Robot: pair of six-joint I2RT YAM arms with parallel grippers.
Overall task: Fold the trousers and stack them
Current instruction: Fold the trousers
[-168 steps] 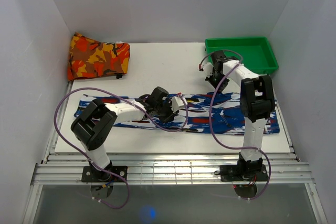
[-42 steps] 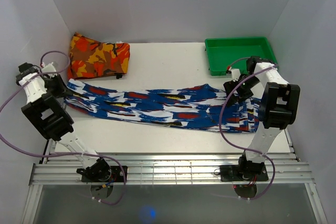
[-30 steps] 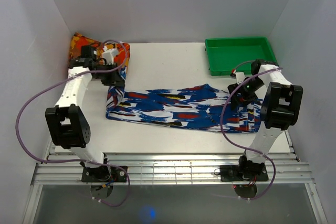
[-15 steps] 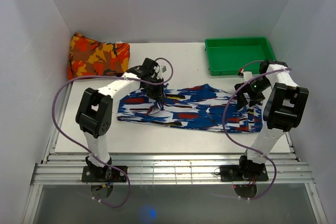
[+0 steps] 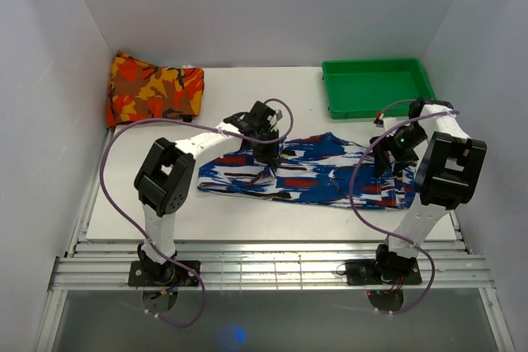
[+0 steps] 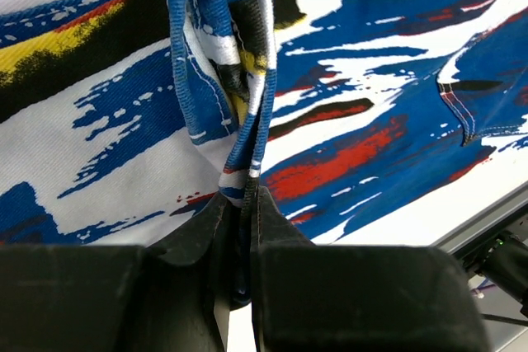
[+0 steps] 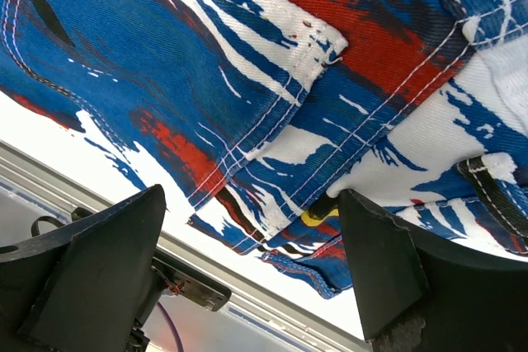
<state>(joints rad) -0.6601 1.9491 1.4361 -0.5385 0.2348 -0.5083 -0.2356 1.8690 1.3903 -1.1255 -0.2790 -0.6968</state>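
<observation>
The trousers (image 5: 318, 177), in a blue, white and black print with red patches, lie across the middle of the table. My left gripper (image 5: 269, 133) hovers over their left half, shut on a bunched fold of the leg end, which hangs doubled back over the rest. In the left wrist view the fabric (image 6: 223, 80) rises out of my pinched left gripper (image 6: 247, 200). My right gripper (image 5: 393, 148) hangs open above the waist end at the right. The right wrist view looks past my wide open right gripper (image 7: 252, 204) onto a pocket seam (image 7: 297, 80), with nothing held.
A green tray (image 5: 375, 86) stands at the back right. A folded orange, red and yellow cloth (image 5: 153, 88) lies at the back left. White walls close in three sides, and a metal rail (image 5: 264, 269) runs along the near edge by the arm bases.
My left gripper has swept from the back left towards the middle with the leg end, folding the trousers over and shortening them. My right gripper has drifted slightly right and opened.
</observation>
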